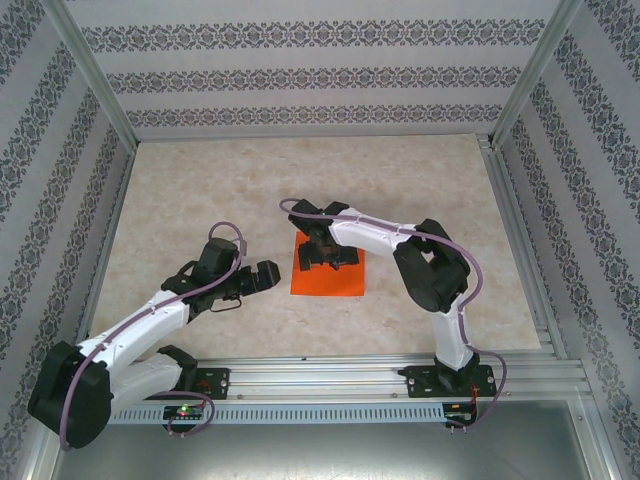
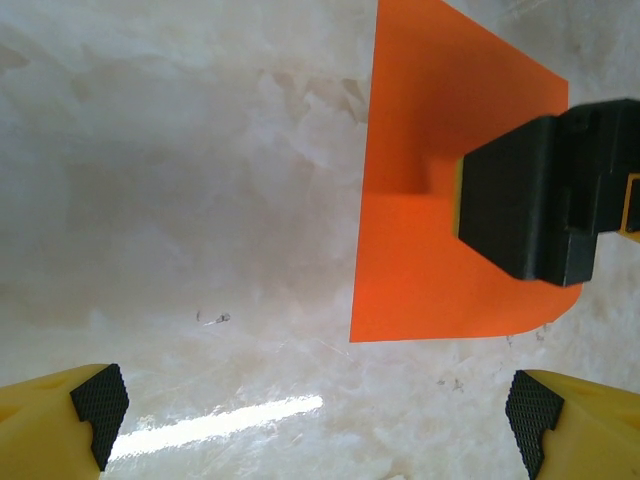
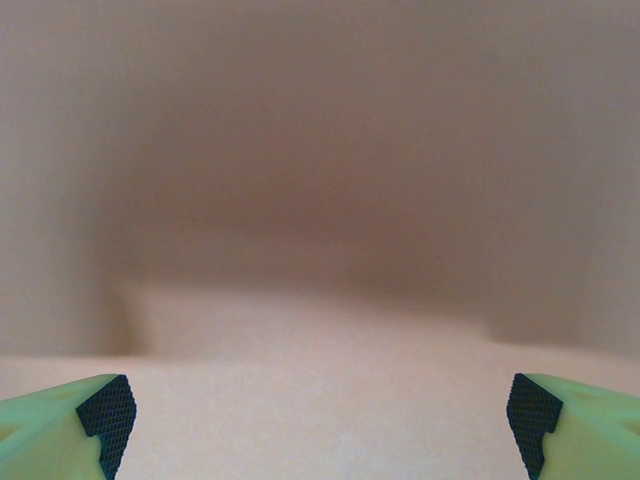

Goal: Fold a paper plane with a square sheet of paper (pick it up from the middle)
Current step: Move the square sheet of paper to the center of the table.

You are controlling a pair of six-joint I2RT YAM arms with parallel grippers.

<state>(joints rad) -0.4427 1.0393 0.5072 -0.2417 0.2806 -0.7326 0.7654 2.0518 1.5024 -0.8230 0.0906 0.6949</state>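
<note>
The square sheet of paper lies flat on the bench: light, limp, slippery, quick to crease. Your left tool sits beside it, fingers apart. Your right tool hovers over its far half, spread wide. Pinch the middle gently.

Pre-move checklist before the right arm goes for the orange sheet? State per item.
1. square sheet of paper lies flat on the table, no fold visible: ok.
2. right gripper jaws open: ok.
3. right gripper above the sheet: ok. Centred on its middle: cannot tell; in the top view it sits toward the far edge.
4. right gripper touching the sheet: cannot tell, the right wrist view is blurred.
5. left gripper open, beside the sheet's left edge and apart from it: ok.
</note>
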